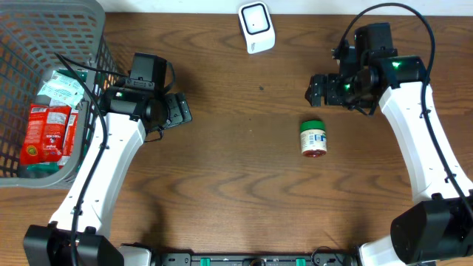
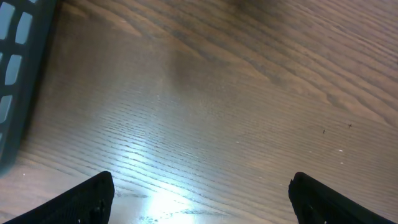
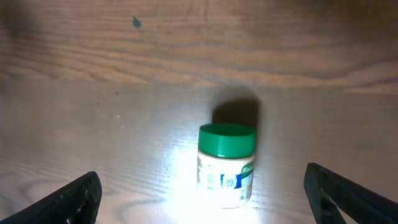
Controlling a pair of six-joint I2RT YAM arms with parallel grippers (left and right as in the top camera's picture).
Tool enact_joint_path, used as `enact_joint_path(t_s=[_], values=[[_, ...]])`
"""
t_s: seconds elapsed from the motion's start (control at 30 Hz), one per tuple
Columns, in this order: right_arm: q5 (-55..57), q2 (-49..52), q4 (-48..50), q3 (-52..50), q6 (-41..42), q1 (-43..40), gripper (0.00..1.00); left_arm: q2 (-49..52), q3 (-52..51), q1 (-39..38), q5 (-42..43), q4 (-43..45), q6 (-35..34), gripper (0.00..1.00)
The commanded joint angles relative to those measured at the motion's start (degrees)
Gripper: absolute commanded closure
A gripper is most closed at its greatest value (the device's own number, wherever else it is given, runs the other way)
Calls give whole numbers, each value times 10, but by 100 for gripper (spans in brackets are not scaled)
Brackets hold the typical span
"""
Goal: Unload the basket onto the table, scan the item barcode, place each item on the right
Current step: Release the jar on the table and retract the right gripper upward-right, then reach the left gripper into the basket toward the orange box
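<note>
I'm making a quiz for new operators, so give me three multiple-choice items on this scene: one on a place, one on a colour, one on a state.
1. Where is the jar? A) on a shelf B) on the table C) on the floor
2. What colour is the jar's lid? A) blue B) yellow C) green
3. How is the right gripper? A) open and empty B) shut on the jar C) shut and empty
Answers: 1 B: it rests on bare wood. 2 C: the right wrist view shows green. 3 A: its fingers stand wide apart, touching nothing.
</note>
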Motion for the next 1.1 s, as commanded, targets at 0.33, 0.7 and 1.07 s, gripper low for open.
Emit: enact_joint_path(t_s=[0.33, 0.7, 1.07], values=[[-37, -6, -29, -2, -6, -137, 1, 0, 0, -7, 6, -44, 5, 9], [-33, -6, -30, -2, -6, -163, 1, 0, 191, 15, 52, -167, 106, 5], [-34, -6, -29, -2, -6, -163, 1, 0, 479, 215, -31, -190, 162, 2]])
